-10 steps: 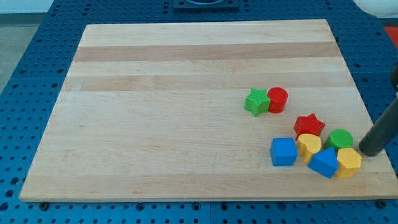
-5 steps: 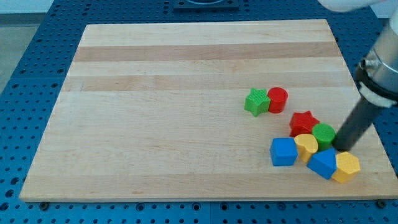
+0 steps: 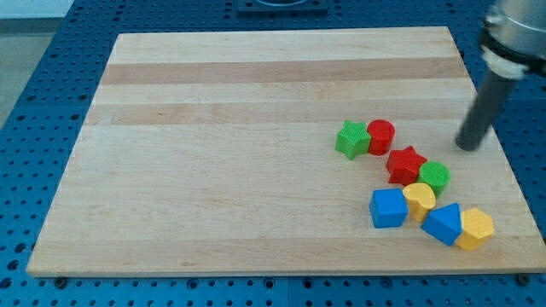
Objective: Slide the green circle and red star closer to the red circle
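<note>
The red circle (image 3: pixel 380 136) sits right of centre on the wooden board (image 3: pixel 256 102), touching a green star (image 3: pixel 351 140) on its left. The red star (image 3: pixel 406 165) lies just below and to the right of the red circle, almost touching it. The green circle (image 3: pixel 434 177) touches the red star's lower right side. My tip (image 3: pixel 466 147) is on the board, to the upper right of the green circle and apart from it, with a clear gap between them.
Below the green circle lie a yellow block (image 3: pixel 420 199), a blue cube (image 3: pixel 389 208), a second blue block (image 3: pixel 444 223) and a yellow hexagon (image 3: pixel 474 228), clustered near the board's bottom right edge.
The tip pushed the green circle and red star up and left toward the red circle, then moved up and away. The yellow hexagon and blue block shifted slightly.
</note>
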Motion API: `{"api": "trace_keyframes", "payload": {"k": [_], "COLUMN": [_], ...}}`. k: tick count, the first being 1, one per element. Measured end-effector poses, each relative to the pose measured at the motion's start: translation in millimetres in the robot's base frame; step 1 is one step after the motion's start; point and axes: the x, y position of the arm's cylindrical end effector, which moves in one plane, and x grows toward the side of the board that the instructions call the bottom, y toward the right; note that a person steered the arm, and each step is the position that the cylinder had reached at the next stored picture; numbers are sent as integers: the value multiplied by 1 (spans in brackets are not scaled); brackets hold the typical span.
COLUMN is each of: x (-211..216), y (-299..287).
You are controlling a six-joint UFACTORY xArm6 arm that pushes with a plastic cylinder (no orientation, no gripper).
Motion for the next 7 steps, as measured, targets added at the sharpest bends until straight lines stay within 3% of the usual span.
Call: {"api": "trace_keyframes", "payload": {"k": [1,2,3,5,7], "x": [30,66,72,64,35], "y": [2,-35,-45,-51,-107]}}
